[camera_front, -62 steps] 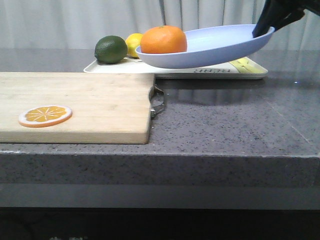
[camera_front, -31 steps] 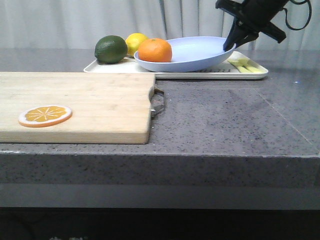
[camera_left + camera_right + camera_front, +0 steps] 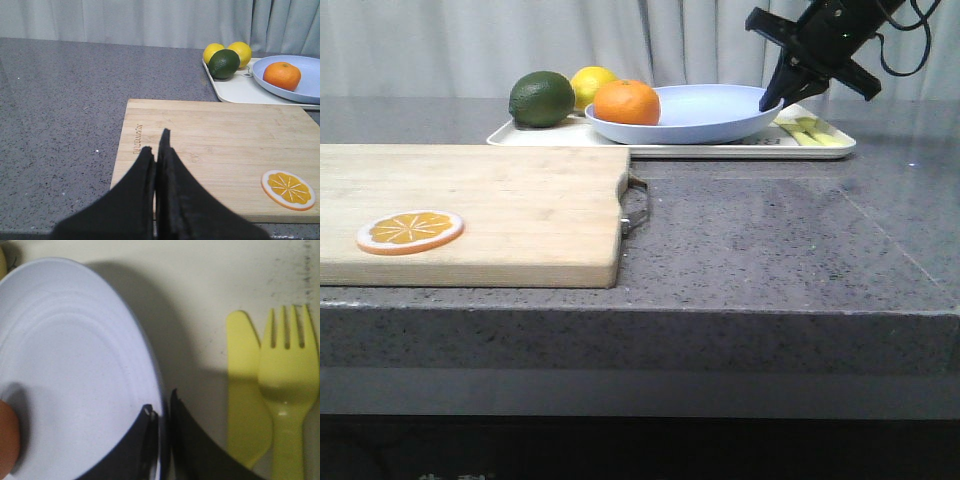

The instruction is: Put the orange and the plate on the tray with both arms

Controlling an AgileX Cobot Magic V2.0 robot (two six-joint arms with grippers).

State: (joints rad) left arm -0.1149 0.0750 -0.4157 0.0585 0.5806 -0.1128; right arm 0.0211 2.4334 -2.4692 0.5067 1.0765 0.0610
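The plate (image 3: 685,113) sits on the tray (image 3: 720,148) with the orange (image 3: 626,102) at its 9 o'clock side. The right pincer (image 3: 162,415) is releasing the rim at 3 o'clock. I judge it should keep opening slowly, then lift straight up. The left pincer (image 3: 156,150) is closed, empty, over the board (image 3: 210,150).

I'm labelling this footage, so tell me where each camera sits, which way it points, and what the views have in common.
Front: low at the table edge, facing forward at the cutting board and tray; right gripper shows.
Left wrist: above the board, looking along the shut left gripper toward the tray.
Right wrist: close over the tray, its gripper releasing the plate rim beside a yellow fork.
Shared: plate in all three; orange too, only its edge in the right wrist view.
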